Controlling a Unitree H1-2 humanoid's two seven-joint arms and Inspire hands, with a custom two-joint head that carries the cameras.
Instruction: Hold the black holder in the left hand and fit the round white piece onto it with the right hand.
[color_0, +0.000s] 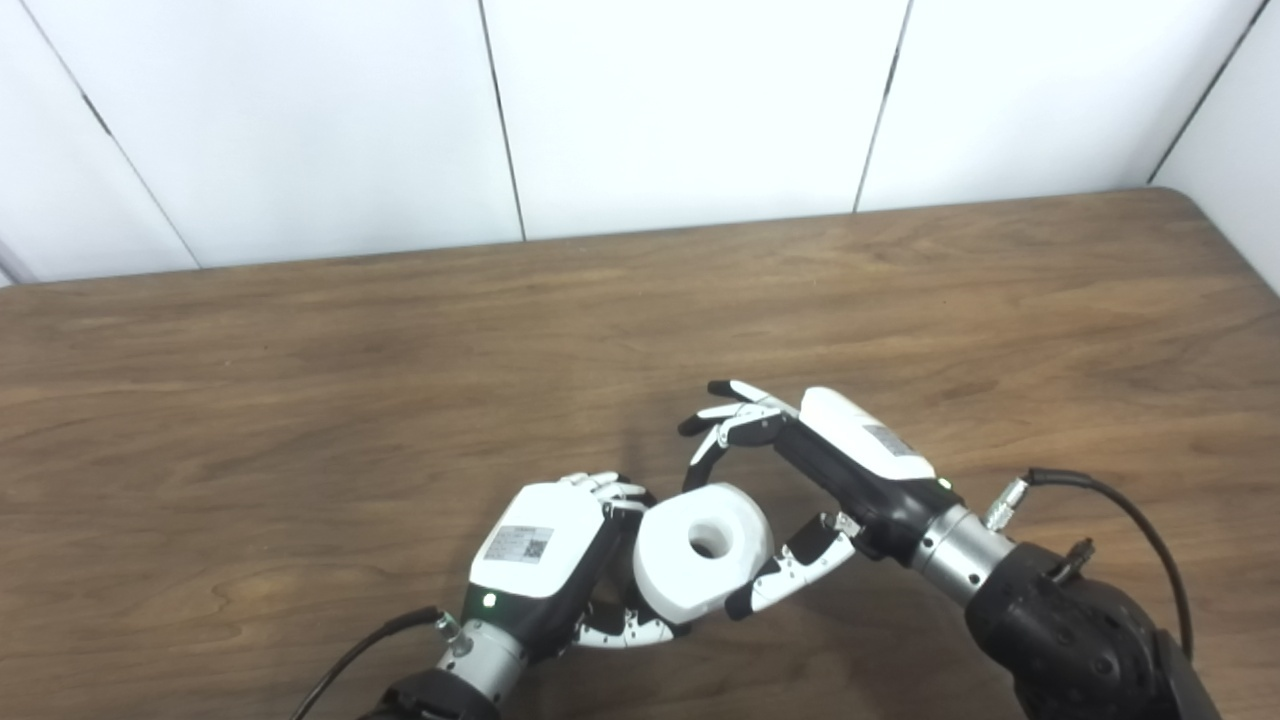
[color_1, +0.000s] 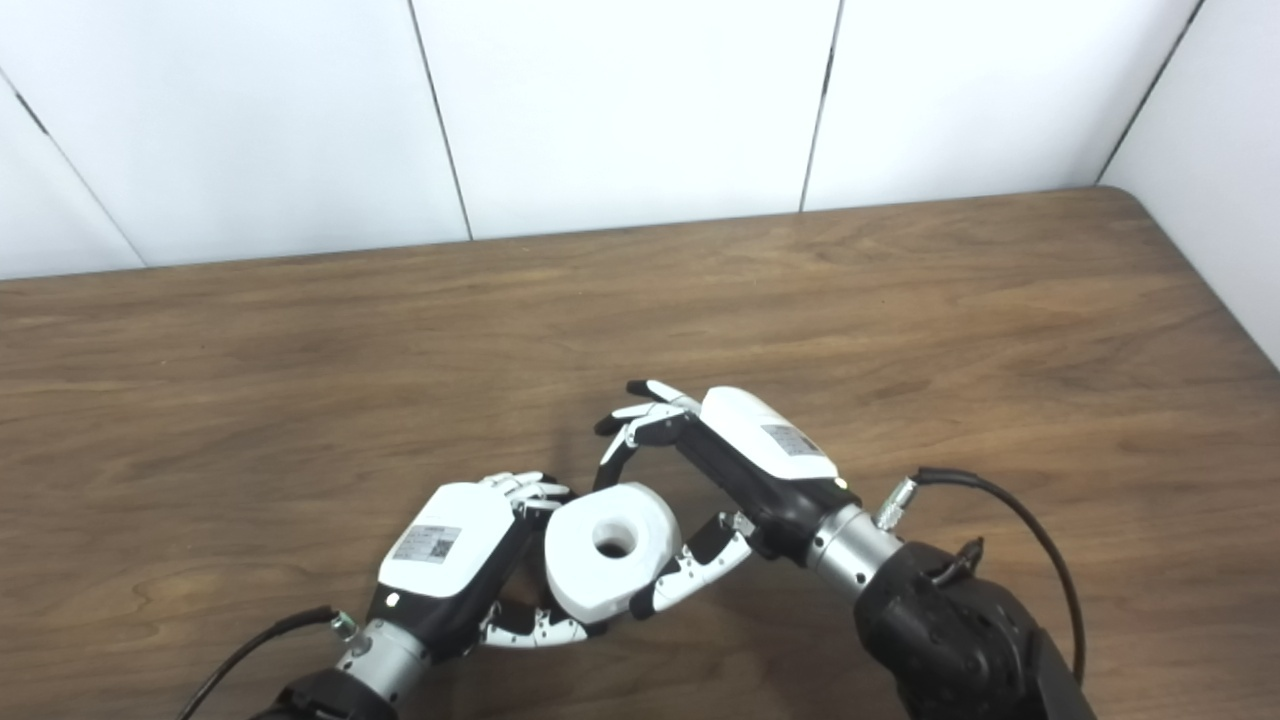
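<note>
The round white piece (color_0: 700, 560) is a thick ring with a centre hole, held low over the table's near middle. My left hand (color_0: 545, 560) is curled shut right behind its left side; the black holder is almost wholly hidden between that hand and the ring. My right hand (color_0: 800, 480) comes in from the right and closes on the ring. Its thumb (color_0: 790, 575) presses the ring's lower right edge. Its fingers (color_0: 725, 425) arch over the upper edge. Both hands also show in the right eye view, the left hand (color_1: 445, 555) and the right hand (color_1: 730, 460).
The brown wooden table (color_0: 300, 400) stretches wide to the left, right and back. White wall panels (color_0: 680, 110) stand behind its far edge. A black cable (color_0: 1120, 505) loops off my right wrist, and another cable (color_0: 350, 655) trails from my left wrist.
</note>
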